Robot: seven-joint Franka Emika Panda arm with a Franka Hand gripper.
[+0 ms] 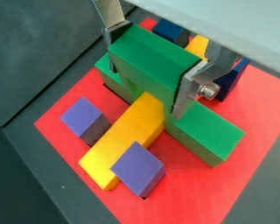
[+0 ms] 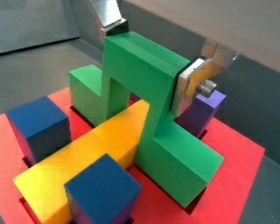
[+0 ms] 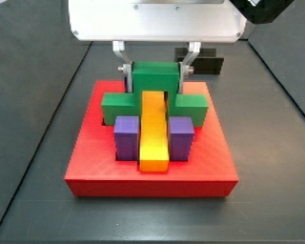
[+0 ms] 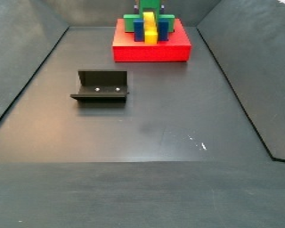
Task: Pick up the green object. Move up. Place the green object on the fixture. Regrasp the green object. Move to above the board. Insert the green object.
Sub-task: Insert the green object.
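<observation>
The green object (image 1: 154,57) stands on the red board (image 1: 213,188), its notch straddling the long yellow bar (image 1: 125,140) and its wings low on either side. It shows in both wrist views (image 2: 143,74) and both side views (image 3: 152,78) (image 4: 149,11). My gripper (image 1: 147,70) is over the board, with the silver fingers (image 2: 185,83) pressed against the two sides of the raised green centre, shut on it. In a side view the fingers (image 3: 123,67) flank the block. The black fixture (image 4: 101,86) stands empty on the floor, well away from the board (image 4: 151,49).
Purple blocks (image 3: 125,133) (image 3: 181,133) stand upright beside the yellow bar (image 3: 152,129). Blue blocks (image 2: 38,127) (image 2: 101,188) and a purple one (image 2: 201,109) crowd the green piece. Dark sloped walls (image 4: 20,89) ring the grey floor.
</observation>
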